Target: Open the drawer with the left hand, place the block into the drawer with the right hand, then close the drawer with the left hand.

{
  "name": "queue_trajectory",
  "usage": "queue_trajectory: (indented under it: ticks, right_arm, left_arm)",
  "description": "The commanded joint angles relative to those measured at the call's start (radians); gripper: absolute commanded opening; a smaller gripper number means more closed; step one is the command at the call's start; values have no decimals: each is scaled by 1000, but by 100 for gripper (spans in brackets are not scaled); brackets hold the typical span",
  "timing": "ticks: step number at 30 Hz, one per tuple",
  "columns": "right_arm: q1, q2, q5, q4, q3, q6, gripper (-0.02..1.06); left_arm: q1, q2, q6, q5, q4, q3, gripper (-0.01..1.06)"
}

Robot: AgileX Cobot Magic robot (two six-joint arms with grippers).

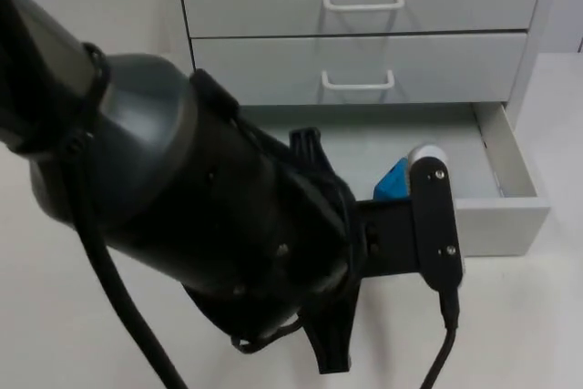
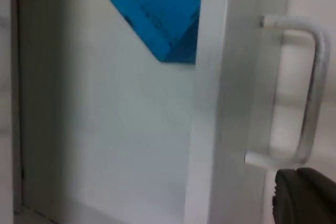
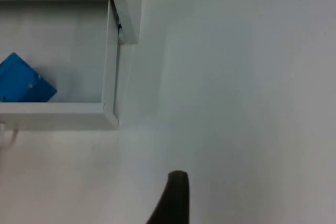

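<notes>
The bottom drawer (image 1: 516,167) of the white cabinet stands pulled out. A blue block (image 1: 392,181) lies inside it near the front panel, tilted on its corner. My left arm reaches over the drawer's front, and my left gripper (image 2: 302,195) sits just in front of the drawer handle (image 2: 312,85), apart from it. The left wrist view looks past the front panel at the blue block (image 2: 157,9). My right gripper (image 3: 175,198) waits over the bare table beside the drawer's right side, well away from the blue block (image 3: 23,83) in the drawer (image 3: 52,115).
Two upper drawers are shut, each with a white handle (image 1: 363,2) (image 1: 357,82). The cabinet's right post (image 3: 128,3) stands beside the open drawer. White table (image 1: 547,316) spreads in front and to the right.
</notes>
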Motion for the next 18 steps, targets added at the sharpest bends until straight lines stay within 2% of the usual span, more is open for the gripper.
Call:
queue_trajectory:
  ticks: [1, 3, 6, 9, 13, 18]
  right_arm:
    - [-5, 2, -8, -3, 2, -8, 74]
    - [-5, 1, -10, -3, 2, -8, 74]
    - [-5, 1, -15, -3, 2, -8, 74]
    - [-5, 1, -28, -3, 2, -8, 74]
    - [-5, 1, -30, -3, 2, -8, 74]
    - [-5, 1, -32, -3, 2, -8, 74]
  left_arm:
    - [-6, 14, -80, 7, 74, -2, 0]
    - [-6, 29, -134, 18, 91, -4, 0]
    - [-4, 52, -139, 26, 91, -15, 0]
    - [-4, 94, -161, 101, 91, -33, 0]
    - [-4, 133, -176, 144, 91, -64, 0]
    - [-4, 175, -179, 160, 91, -115, 0]
